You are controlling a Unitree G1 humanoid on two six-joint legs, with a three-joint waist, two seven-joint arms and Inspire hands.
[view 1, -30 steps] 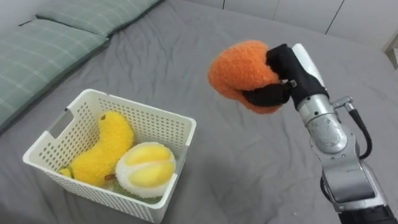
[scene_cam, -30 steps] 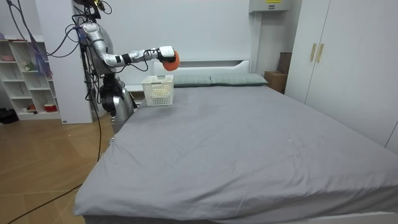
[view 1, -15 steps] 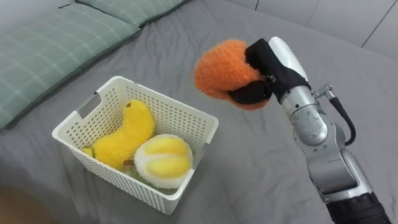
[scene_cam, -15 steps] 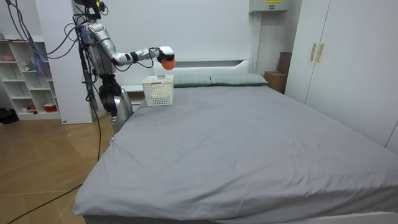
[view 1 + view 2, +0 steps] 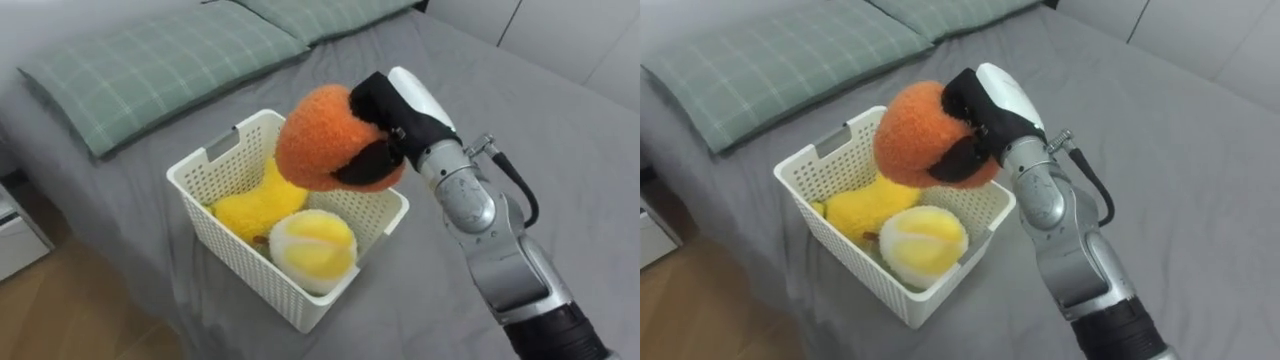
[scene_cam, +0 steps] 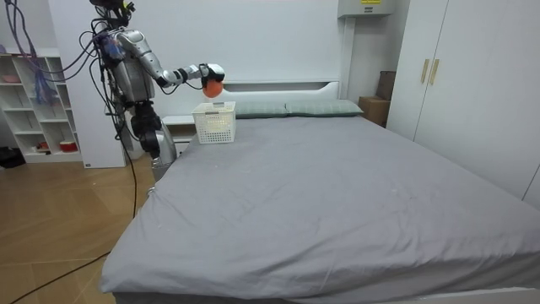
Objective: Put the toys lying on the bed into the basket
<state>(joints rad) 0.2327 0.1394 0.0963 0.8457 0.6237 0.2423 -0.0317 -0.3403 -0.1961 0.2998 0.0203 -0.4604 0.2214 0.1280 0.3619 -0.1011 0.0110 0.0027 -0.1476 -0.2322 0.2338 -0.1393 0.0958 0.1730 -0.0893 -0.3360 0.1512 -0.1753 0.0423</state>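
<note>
Orange toy (image 5: pixel 325 135) now over basket (image 5: pixel 235 265)

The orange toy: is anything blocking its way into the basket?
Nothing visible does. The right hand holds the orange toy above the open basket; a long yellow toy and a round yellow toy lie inside.

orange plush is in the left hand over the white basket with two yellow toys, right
No: the right hand grips the orange plush, its arm at the left eye view's lower right, over the white basket with two yellow toys.
</note>
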